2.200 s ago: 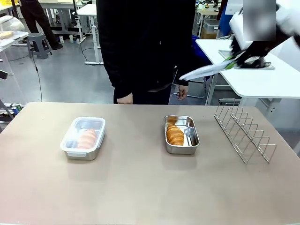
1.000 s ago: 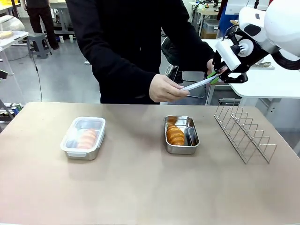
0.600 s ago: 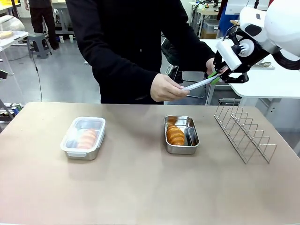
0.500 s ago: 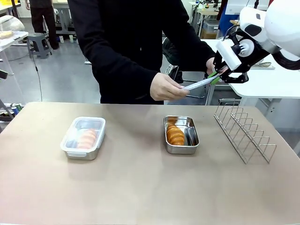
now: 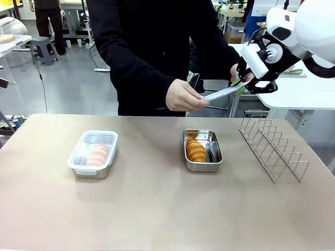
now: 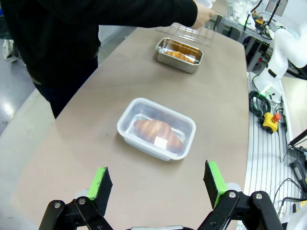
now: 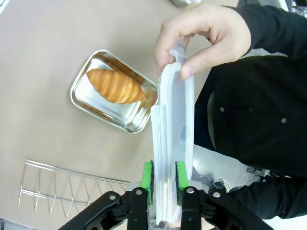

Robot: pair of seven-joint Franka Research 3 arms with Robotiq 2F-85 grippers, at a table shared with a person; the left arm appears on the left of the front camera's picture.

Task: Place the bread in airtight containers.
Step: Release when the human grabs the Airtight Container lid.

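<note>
Passing over the clear lid [image 7: 172,139], the right gripper [image 7: 163,178] pinches one end between its pads while the person's hand [image 5: 184,96] takes the other, upper right of the front view, above the uncovered pan [image 5: 202,150] holding a croissant [image 5: 196,150]; the left gripper [image 6: 157,184] idles wide apart over the lidded pan [image 6: 157,128].

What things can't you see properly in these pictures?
- Right gripper: in the right wrist view its green pads sit either side of the clear lid; whether they grip or have just let go cannot be told.
- Lid's clips: blurred and edge-on in the front view.
- Croissant in the closed container: hazy under its lid in the front view.
- Person's other hand: mostly hidden behind the right gripper in the front view.
</note>
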